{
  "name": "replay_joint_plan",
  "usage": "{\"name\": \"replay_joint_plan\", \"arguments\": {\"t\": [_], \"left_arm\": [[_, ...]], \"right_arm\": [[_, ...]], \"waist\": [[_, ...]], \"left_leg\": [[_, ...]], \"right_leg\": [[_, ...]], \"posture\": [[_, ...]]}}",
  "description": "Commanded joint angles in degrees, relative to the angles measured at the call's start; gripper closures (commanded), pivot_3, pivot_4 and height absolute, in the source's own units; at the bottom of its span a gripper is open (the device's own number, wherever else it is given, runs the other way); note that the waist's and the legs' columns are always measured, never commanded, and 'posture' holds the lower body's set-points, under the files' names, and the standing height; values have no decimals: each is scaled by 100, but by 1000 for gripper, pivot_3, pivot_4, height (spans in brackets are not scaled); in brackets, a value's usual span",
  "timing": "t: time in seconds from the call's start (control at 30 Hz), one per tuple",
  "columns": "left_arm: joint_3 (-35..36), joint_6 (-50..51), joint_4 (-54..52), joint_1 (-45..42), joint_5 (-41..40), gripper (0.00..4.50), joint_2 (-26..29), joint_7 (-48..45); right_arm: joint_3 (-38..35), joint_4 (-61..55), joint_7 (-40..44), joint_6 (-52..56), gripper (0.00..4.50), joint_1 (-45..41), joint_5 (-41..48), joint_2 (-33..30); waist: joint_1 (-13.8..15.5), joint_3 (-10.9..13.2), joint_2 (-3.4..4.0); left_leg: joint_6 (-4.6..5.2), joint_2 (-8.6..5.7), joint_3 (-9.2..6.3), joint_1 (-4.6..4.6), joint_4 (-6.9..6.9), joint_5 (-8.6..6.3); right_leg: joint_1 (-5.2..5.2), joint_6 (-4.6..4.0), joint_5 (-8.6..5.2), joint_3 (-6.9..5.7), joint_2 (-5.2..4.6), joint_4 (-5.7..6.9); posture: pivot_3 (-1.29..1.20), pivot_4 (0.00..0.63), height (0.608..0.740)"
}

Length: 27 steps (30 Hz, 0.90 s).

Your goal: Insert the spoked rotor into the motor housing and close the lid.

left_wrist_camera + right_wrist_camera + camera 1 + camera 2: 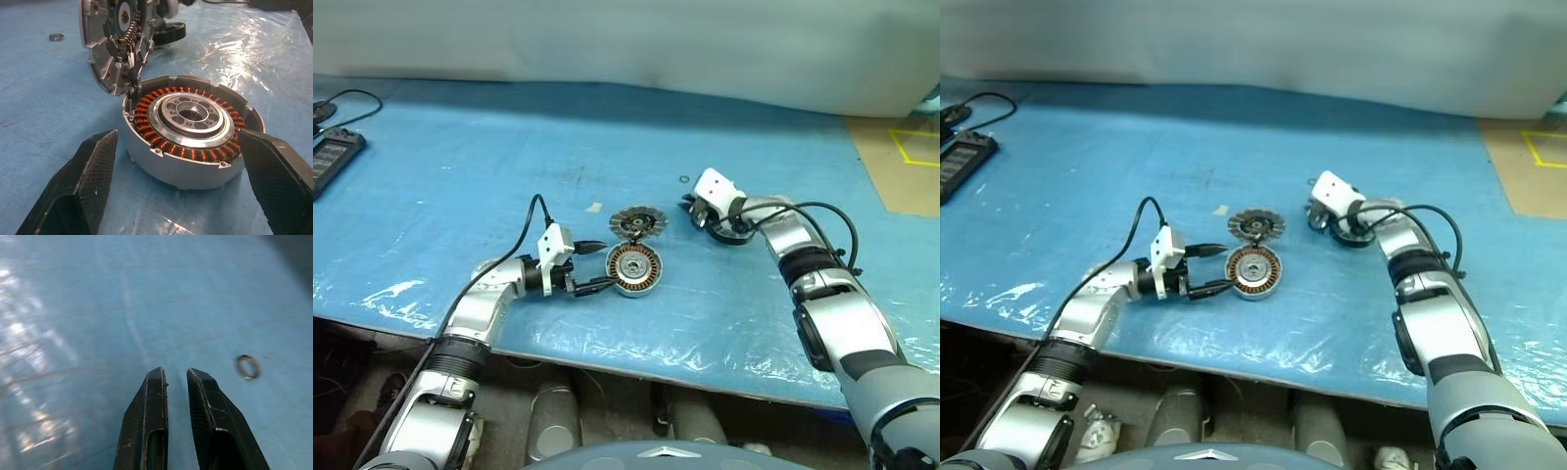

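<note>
- Our left gripper [595,266] stands wide apart, one finger on each side of the motor housing [633,268], not clamped; a push could slide the housing across the blue sheet [460,176].
- The hinged lid [117,41] stands upright and could drop shut too soon.
- Our right gripper [177,382] is nearly together and empty, beside the spoked rotor [1349,233]; a small ring [247,366] lies near.

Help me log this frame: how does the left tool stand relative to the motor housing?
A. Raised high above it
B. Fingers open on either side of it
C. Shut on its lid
B: the left tool has a finger each side of the motor housing.
</note>
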Motion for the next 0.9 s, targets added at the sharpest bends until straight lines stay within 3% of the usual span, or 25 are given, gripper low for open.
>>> {"name": "replay_joint_plan", "arguments": {"t": [0.03,0.37,0.47,0.57,0.9], "left_arm": [[43,-148,-11,-57,-4,415,-5,31],[26,-233,39,-9,57,415,17,87],[29,-232,-3,43,58,415,22,136],[50,-152,-47,107,15,415,28,170],[60,-232,-42,147,37,415,36,298]], "right_arm": [[-262,327,-425,49,3765,-407,108,160],[-448,1165,-1530,331,3765,-1010,-81,571],[-475,1222,-1646,324,3187,-1102,-101,624],[-476,1253,-1791,288,2238,-1129,-134,663],[-986,1431,-2192,770,2238,-1025,15,800]], "waist": [[1,0,0],[17,2,4],[17,3,5],[16,3,5],[17,3,6]], "left_leg": [[0,1,0,-2,0,0],[0,1,1,-17,2,0],[-1,1,0,-17,2,0],[-1,2,0,-16,2,0],[-1,1,1,-16,3,0]], "right_leg": [[-1,0,0,-2,1,0],[-10,-2,-1,-5,-3,1],[-11,-2,-1,-5,-2,1],[-10,-2,-1,-5,-2,2],[-10,-2,-1,-5,-3,5]], "posture": [[0,150,740],[0,150,740],[0,150,740],[0,150,740],[0,150,740]]}}
